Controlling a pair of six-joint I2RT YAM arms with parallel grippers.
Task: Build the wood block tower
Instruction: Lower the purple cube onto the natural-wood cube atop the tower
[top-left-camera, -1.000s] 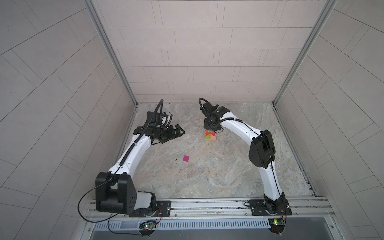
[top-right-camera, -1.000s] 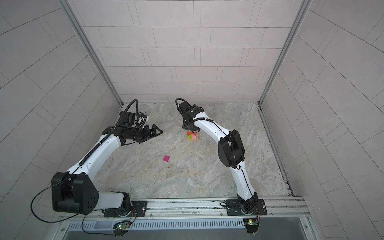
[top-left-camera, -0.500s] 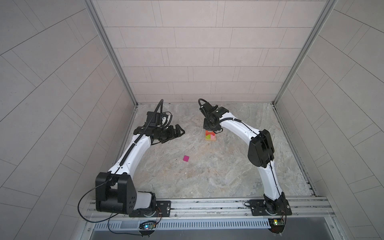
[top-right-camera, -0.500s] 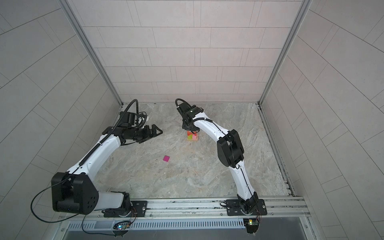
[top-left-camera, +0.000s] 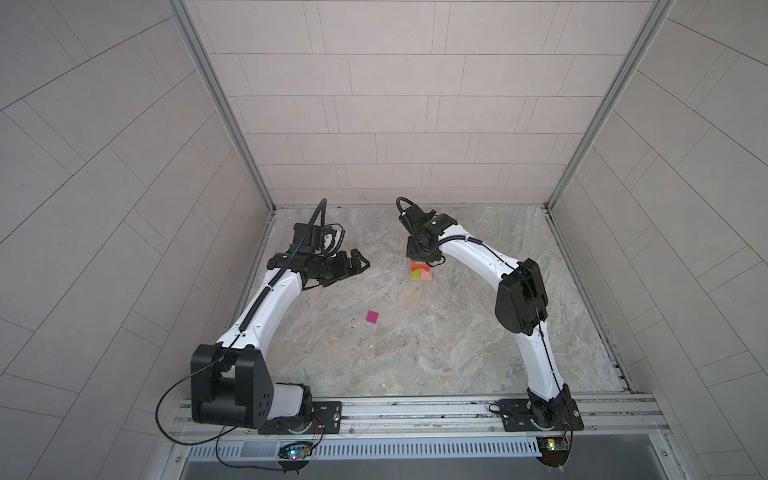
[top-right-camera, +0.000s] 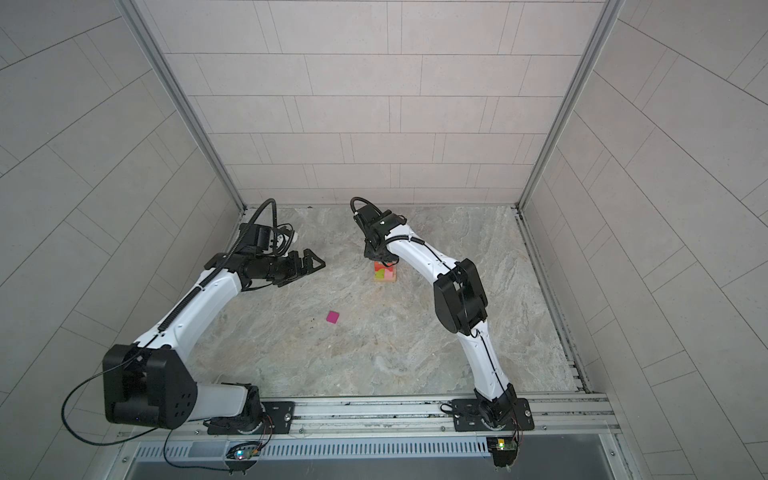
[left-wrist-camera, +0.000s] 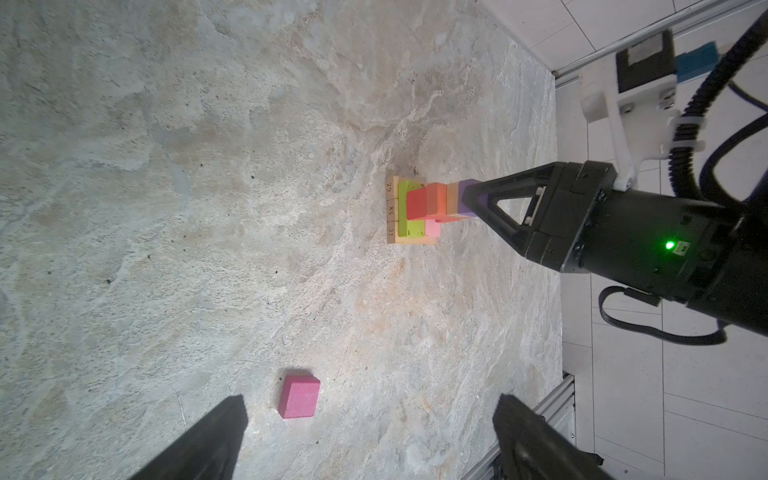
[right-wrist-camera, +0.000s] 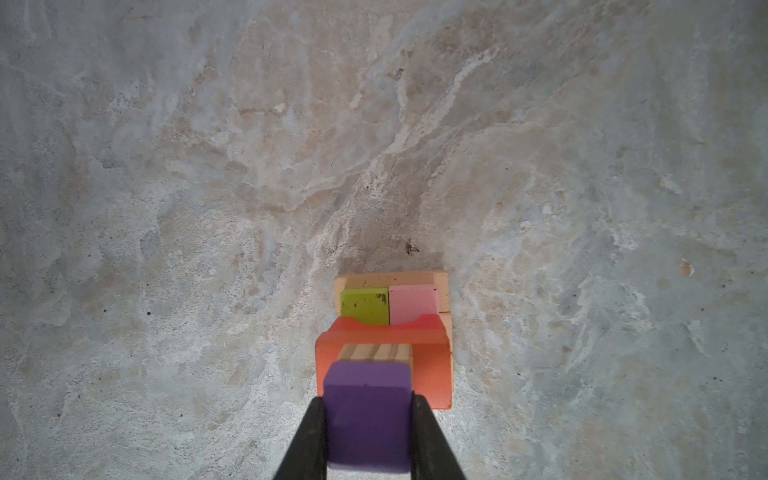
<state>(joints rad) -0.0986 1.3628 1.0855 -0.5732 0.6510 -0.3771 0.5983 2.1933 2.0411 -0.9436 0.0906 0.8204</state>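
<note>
While right fingers (right-wrist-camera: 311, 436) clamp purple cube (right-wrist-camera: 368, 415) atop tower (left-wrist-camera: 417, 203), magenta cube (left-wrist-camera: 300, 395) well apart

The left arm (top-left-camera: 274, 299) and right arm (top-left-camera: 473, 255) share glossy white link shells, bulky black joint housings (top-left-camera: 521, 297) and thin black cables (top-left-camera: 256, 309) clipped along them. A ribbed black hose (top-left-camera: 319, 220) arcs from the left wrist. The right gripper (left-wrist-camera: 467, 203) is matte black, with hollow triangular fingers and a small green light (left-wrist-camera: 669, 245) on its body.

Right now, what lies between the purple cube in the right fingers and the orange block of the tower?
A striped tan wood block sits there, between the purple cube and the orange block, as the right wrist view shows.
</note>
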